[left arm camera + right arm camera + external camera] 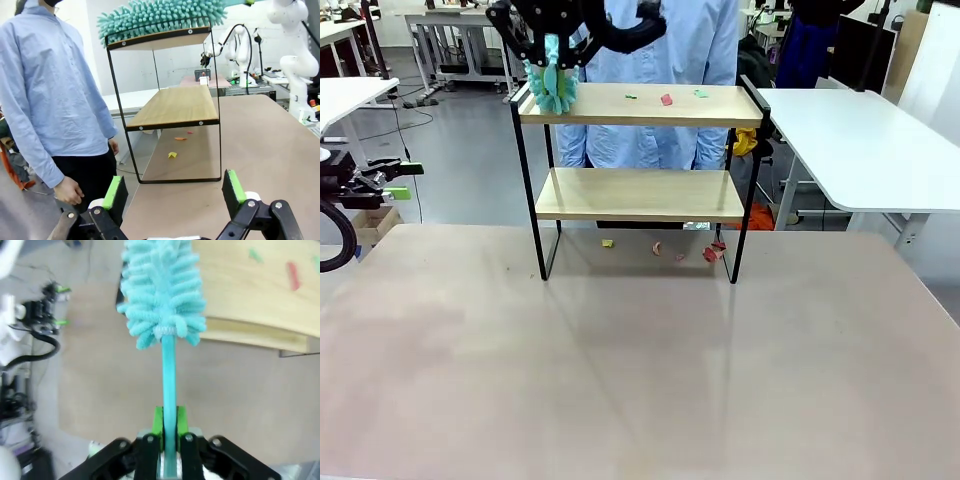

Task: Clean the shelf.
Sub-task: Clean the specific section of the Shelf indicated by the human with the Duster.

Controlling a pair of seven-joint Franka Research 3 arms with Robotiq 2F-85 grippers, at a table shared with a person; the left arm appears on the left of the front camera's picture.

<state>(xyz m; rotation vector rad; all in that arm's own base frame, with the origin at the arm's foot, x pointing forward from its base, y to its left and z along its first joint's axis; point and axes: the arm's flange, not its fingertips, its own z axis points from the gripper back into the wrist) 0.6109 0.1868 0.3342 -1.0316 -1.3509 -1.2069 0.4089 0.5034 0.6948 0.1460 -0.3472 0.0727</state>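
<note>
Right wrist view: my right gripper clamps the thin handle of a fluffy teal noodle duster. Its head lies on the top board of the black-framed two-tier wooden shelf, far across the smooth tan table. My left gripper gapes.

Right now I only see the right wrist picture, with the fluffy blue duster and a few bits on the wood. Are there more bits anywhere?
Observer: Yes. Several scraps lie on the table under the shelf, some reddish ones and a yellow one.
Operator: Is the bottom board messy too?
Observer: No, the lower board looks bare.
Operator: What is my other hand doing?
Observer: The left gripper is open and holds nothing, off at the robot's left side, away from the shelf.
</note>
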